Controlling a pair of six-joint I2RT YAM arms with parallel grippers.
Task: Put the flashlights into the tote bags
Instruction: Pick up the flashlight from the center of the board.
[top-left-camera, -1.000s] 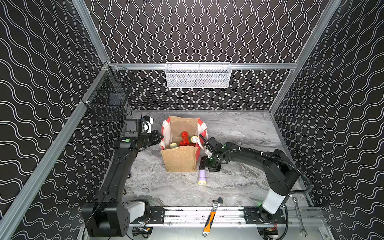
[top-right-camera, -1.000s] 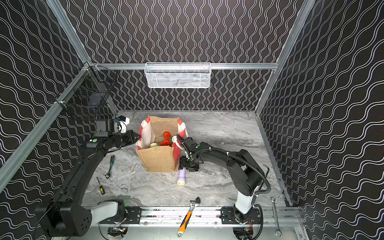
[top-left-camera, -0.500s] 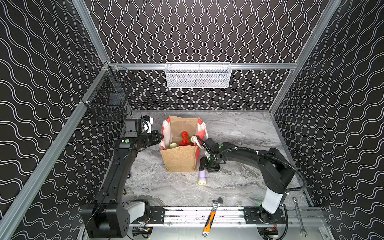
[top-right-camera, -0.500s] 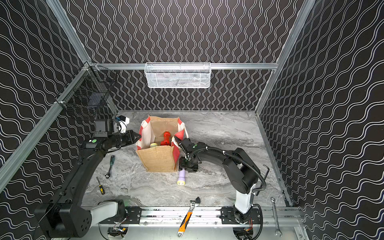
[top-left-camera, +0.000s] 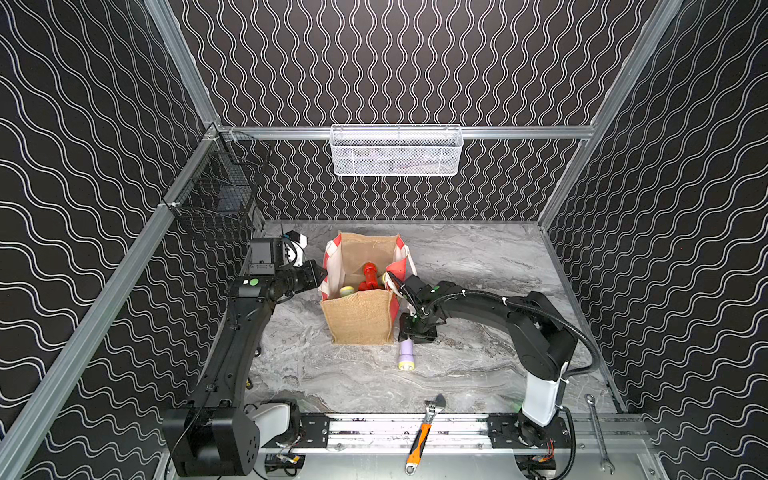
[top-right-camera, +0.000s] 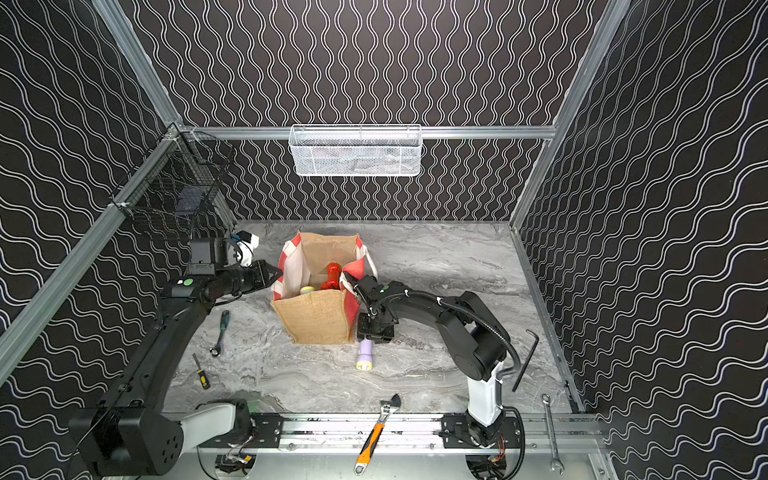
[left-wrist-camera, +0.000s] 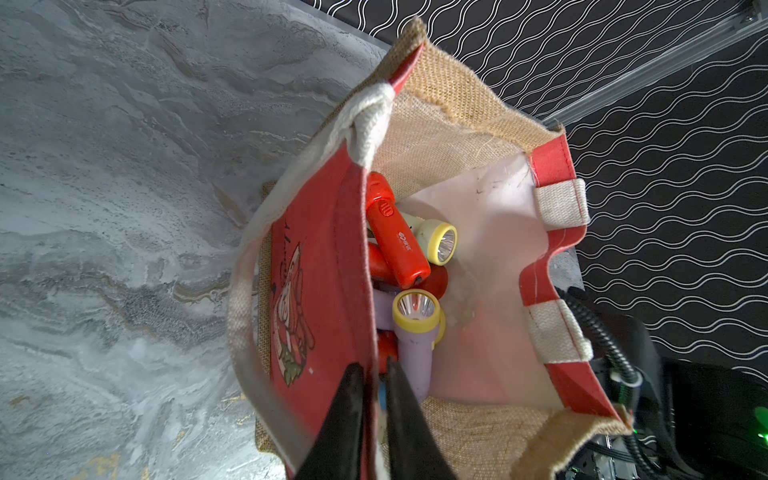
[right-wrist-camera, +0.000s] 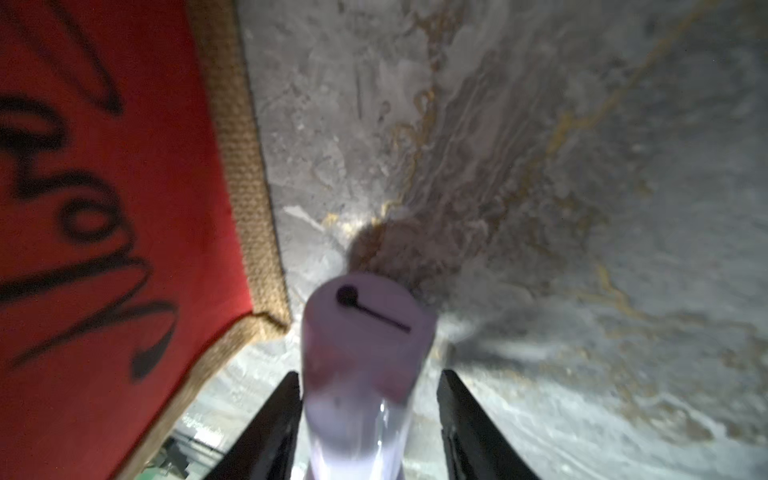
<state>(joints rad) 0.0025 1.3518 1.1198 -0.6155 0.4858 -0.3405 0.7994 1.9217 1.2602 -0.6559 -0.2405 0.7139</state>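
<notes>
flashlight (top-left-camera: 406, 353), lilac plastic, lies on the desk (top-left-camera: 478, 266) just beside tote bag (top-left-camera: 359, 320); probably light, stiff, slippery. right claw (right-wrist-camera: 369, 374) straddles its rear end, jaws not closed yet; mid-body seems a better hold. left claw (left-wrist-camera: 374, 370) pinches the bag rim.

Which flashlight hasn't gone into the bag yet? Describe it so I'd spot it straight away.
Find the tan jute tote bag standing on the marble table. Just off its near right corner, beneath the right gripper, lies a lilac flashlight. It is the only flashlight outside the bag, pale yellow head toward the front rail.
</notes>
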